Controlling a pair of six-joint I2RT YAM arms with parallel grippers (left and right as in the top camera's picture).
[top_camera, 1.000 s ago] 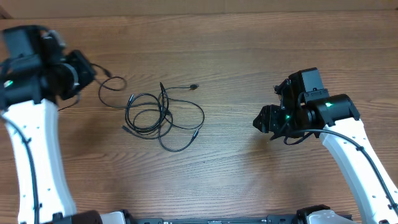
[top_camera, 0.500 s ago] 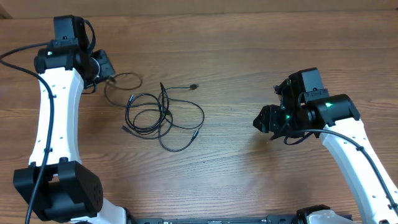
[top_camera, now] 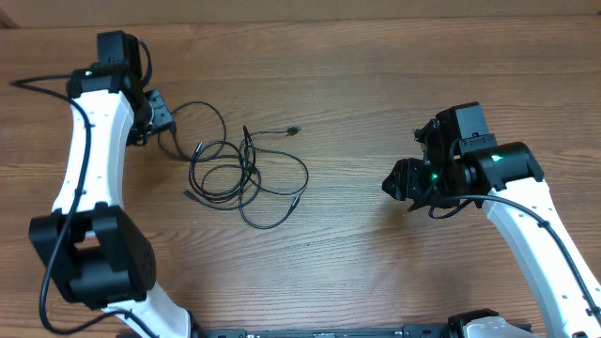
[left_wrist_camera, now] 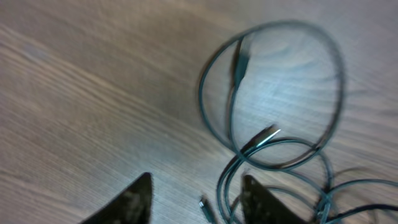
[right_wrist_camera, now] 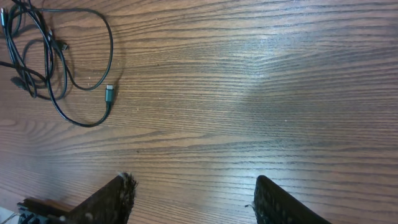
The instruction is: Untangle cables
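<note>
Hovering near cables (top_camera: 247,167), left pincer (left_wrist_camera: 196,186); apparently spread — blurred

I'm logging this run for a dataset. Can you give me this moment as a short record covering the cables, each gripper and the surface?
cables: thin black cords with small plug ends, looped together, lying flat left of the table's centre
surface: brown wood-grain table
left gripper: open, clamping nothing, at the bundle's upper-left loop
right gripper: open, empty, over bare wood, apart from the cords
untangled: not yet; loops overlap
</note>
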